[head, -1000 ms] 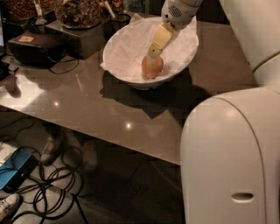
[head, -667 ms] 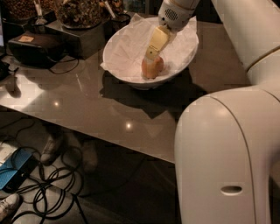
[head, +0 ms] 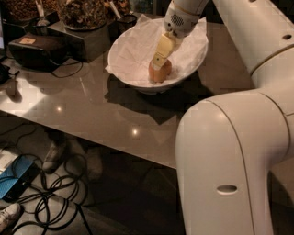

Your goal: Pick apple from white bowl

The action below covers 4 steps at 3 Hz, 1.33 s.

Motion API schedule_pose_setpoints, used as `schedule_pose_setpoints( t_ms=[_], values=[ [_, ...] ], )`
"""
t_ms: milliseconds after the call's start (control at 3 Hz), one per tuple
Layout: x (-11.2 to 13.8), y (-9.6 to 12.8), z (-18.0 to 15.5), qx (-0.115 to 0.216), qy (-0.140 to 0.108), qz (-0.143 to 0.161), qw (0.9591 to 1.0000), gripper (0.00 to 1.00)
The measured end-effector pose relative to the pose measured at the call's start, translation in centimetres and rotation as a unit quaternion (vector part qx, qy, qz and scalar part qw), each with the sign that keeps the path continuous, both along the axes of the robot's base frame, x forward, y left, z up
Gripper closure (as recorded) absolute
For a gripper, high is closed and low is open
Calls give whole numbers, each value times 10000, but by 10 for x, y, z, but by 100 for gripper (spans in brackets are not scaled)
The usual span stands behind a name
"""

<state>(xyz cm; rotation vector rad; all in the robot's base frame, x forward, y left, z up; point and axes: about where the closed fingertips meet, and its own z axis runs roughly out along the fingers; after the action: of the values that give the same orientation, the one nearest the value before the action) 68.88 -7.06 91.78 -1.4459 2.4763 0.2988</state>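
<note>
**Q:** What does the figure show?

**A:** The gripper (head: 158, 61) reaches down from the white arm (head: 257, 50) into the white bowl (head: 142, 86), its yellowish tip touching the top of the apple (head: 161, 73). The apple lies on the crumpled paper lining (head: 135, 43) near the bottom of the bowl, toward its near side. The bowl stands on the grey tabletop (head: 82, 110), close to a dark container of nuts (head: 82, 13).

**Q:** Is the fruit already held?

**A:** That cannot be told. The tip overlaps the apple, but the view does not show whether the gripper is spread around it or pinching it.

**Q:** What could go wrong from here?

**A:** Three risks, each a judgement:
- **Slipping out:** the smooth, round skin may squirt out if the grip lands high on the crown rather than at the widest part; the apple would then roll down the sloping wall.
- **Catching the paper:** the loose lining may be caught together with the fruit and lifted out with it, or may cushion and weaken the hold.
- **Moving the bowl:** a downward push off the bowl's centre might tip it or slide it across the glossy tabletop toward the container of nuts.
</note>
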Motion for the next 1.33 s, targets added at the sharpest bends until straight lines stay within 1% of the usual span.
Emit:
schedule_pose_setpoints(
  t_ms=[667, 1000, 1333],
  values=[
    [10, 7, -16, -35, 98, 52, 9999, 25],
    [12, 13, -29, -44, 226, 105, 9997, 27],
    [12, 15, -45, -56, 391, 119, 9991, 28]
  ],
)
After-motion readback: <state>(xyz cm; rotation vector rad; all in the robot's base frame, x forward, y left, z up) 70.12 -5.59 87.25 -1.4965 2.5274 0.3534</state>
